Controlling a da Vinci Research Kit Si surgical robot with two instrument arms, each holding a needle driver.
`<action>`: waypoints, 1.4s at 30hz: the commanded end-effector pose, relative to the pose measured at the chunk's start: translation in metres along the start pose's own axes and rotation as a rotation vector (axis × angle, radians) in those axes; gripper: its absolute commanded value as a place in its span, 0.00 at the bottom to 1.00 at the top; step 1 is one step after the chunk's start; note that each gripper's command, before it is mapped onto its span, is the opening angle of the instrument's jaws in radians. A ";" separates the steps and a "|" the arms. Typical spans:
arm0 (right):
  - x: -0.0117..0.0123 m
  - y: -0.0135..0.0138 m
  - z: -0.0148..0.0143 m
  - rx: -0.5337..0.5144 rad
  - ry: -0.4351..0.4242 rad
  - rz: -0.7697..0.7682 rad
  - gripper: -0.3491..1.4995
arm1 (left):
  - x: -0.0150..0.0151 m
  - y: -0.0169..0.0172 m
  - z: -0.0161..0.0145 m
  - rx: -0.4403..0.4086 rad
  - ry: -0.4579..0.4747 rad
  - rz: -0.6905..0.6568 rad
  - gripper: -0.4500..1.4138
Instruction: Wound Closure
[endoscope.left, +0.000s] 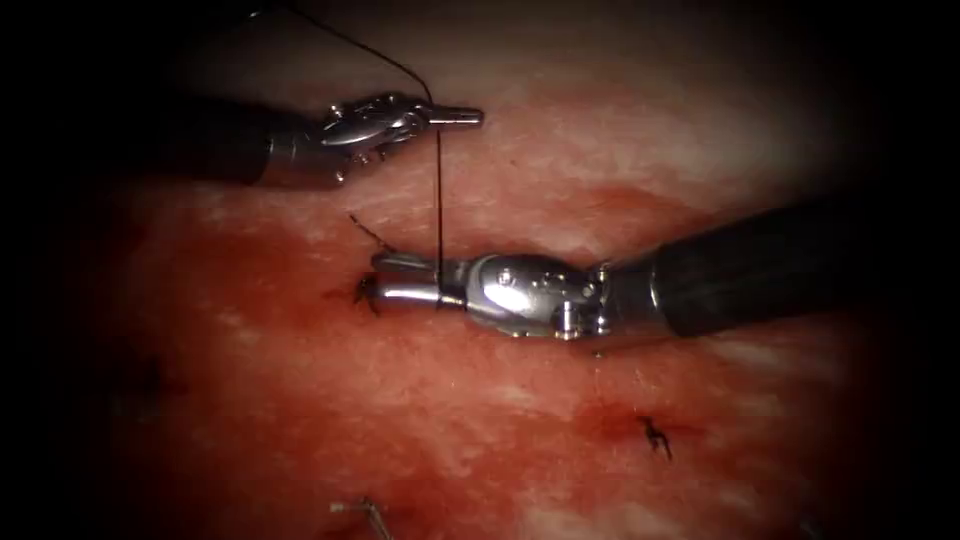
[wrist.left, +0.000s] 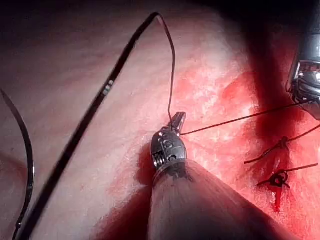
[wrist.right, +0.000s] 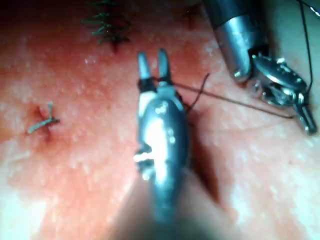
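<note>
Your left pincer (endoscope.left: 455, 116) sits in the upper middle of the endoscope frame, its jaws closed on the thread (endoscope.left: 438, 200). From that grip one strand runs up and away toward the upper left of the frame; the other drops straight down to your right pincer (endoscope.left: 385, 278).

Your right pincer lies at the centre of the frame, entering from the right, its tip pointing left. Its two jaws stand narrowly apart, and the thread crosses them near their base, as the right wrist view (wrist.right: 220, 97) confirms. Whether the jaws pinch the thread cannot be told. The tip rests just beside a dark knot (endoscope.left: 366, 292) on the tissue (endoscope.left: 600, 170), with a short cut end of thread (endoscope.left: 368, 232) sticking up and to the left of it.

A second knot (endoscope.left: 655, 434) lies at the lower right of the endoscope frame, well apart from both tools. The lower half of the tissue is mottled red and pale.

In the left wrist view a thin dark curve that may be the needle (wrist.left: 27, 155) lies on pale tissue, away from your left pincer (wrist.left: 178, 120) and held by neither tool.
</note>
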 end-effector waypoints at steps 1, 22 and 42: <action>-0.0007 0.0001 0.0000 -0.029 -0.013 0.001 0.15 | -0.0009 0.0001 0.0002 -0.002 -0.002 -0.001 0.00; -0.0006 -0.0003 -0.0015 -0.157 -0.300 -0.050 0.60 | 0.0026 0.0035 -0.0023 0.002 0.014 -0.050 0.00; -0.0017 0.0002 0.0011 -0.147 -0.274 -0.067 0.65 | 0.0153 0.0176 0.0019 -0.088 0.076 -0.014 0.00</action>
